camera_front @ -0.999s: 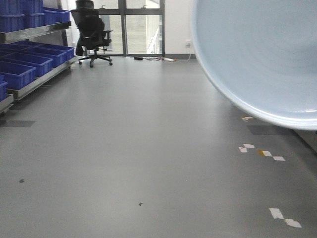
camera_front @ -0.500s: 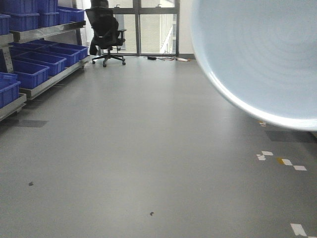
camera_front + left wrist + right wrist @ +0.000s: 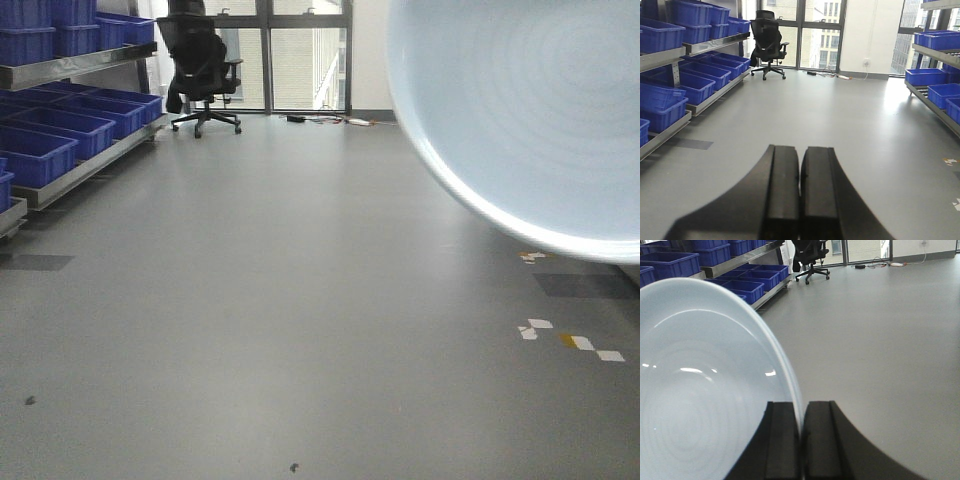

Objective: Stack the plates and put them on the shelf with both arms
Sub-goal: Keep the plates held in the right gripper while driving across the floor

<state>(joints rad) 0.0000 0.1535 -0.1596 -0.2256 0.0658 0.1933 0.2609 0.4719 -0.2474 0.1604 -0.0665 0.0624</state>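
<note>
Since half a second ago, the black office chair (image 3: pixel 200 65) and the blue plastic crates (image 3: pixel 45 150) have slid a little to the left in the front view. The big round shiny white plate (image 3: pixel 530 110) has stayed at the top right. That plate stands up on its edge in the air above the grey floor (image 3: pixel 280 300). In the right wrist view its hollow face looks left. The right hand (image 3: pixel 801 440) is clamped on its rim. The left hand (image 3: pixel 800 200) has its two fingers pressed together. The crates sit in rows on the steel racks (image 3: pixel 710 46) along both sides of the room. Only blue shows inside the open ones.
</note>
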